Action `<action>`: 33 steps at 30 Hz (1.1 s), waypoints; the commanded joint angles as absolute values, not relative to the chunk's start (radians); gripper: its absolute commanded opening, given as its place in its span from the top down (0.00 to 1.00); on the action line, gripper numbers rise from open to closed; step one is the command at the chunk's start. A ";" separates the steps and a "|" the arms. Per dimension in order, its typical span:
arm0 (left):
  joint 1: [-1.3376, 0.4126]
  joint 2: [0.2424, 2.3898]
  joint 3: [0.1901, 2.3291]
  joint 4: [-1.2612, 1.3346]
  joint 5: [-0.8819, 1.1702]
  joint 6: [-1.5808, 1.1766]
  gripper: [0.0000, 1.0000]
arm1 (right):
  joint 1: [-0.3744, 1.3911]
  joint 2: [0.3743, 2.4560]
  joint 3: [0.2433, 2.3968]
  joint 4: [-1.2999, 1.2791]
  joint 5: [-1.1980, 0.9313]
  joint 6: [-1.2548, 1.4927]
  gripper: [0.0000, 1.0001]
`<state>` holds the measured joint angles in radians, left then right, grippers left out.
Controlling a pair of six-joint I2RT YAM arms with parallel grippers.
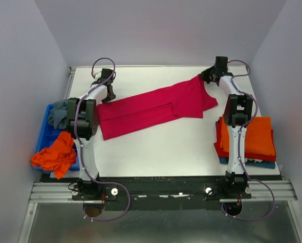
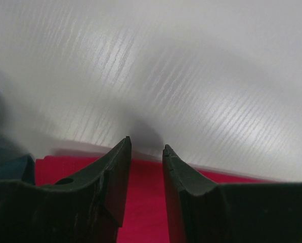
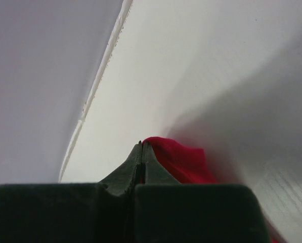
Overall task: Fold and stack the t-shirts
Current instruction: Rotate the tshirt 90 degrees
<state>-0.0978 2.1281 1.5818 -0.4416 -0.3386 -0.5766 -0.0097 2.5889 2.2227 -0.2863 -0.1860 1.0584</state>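
A robotics lab test cell: plain pale walls [image 1: 161, 30] box in a white tabletop [image 1: 161, 152], and the cabled left arm [image 1: 86, 147] and right arm [image 1: 235, 147] stand bolted to an aluminium rail [image 1: 49, 191] along its near edge.

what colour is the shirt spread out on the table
Crimson-pink shirt, clearest in the top external view.

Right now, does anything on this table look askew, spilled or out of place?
The crimson shirt lies slanted across the table, only partly folded. At the left, a crumpled orange shirt spills over the rim of the blue tray, beside a bunched grey-blue shirt. The folded stack at the right looks tidy.
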 commanded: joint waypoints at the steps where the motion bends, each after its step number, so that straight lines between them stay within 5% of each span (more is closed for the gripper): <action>1: -0.087 2.177 1.618 -0.540 -0.244 -0.586 0.57 | 0.000 2.622 2.253 -0.219 -0.210 1.083 0.99; 33: -0.356 1.795 0.980 -0.450 -0.002 -0.748 0.60 | 0.071 2.664 2.345 -0.201 -0.198 1.106 0.99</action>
<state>-0.2714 1.8008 1.0985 -0.3527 -0.1364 -0.6743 0.0639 2.6408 2.2944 -0.2173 -0.1947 1.1072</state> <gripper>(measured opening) 0.396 0.012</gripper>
